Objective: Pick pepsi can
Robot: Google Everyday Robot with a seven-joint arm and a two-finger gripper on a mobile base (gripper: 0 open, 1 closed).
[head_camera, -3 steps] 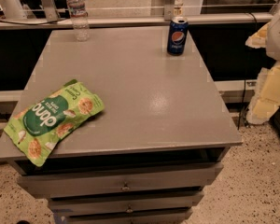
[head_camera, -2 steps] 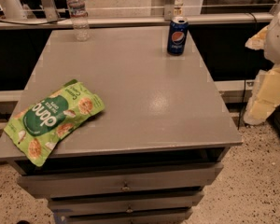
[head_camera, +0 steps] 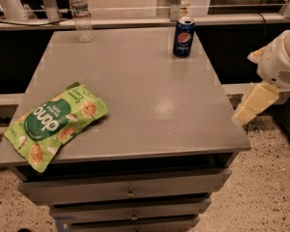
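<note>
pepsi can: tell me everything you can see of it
The pepsi can is a small dark blue cylinder with a round red-white-blue logo facing the camera and a silver top, metal by its look. It stands upright near the far right corner of the grey table, touching only the tabletop. The gripper hangs off the table's right edge, apart from it.

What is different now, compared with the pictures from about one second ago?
The gripper, beside the table at the right of the view, has shifted slightly left and down, closer to the table's edge. Nothing was taken hold of. The pepsi can, the water bottle and the green snack bag stayed where they were.
</note>
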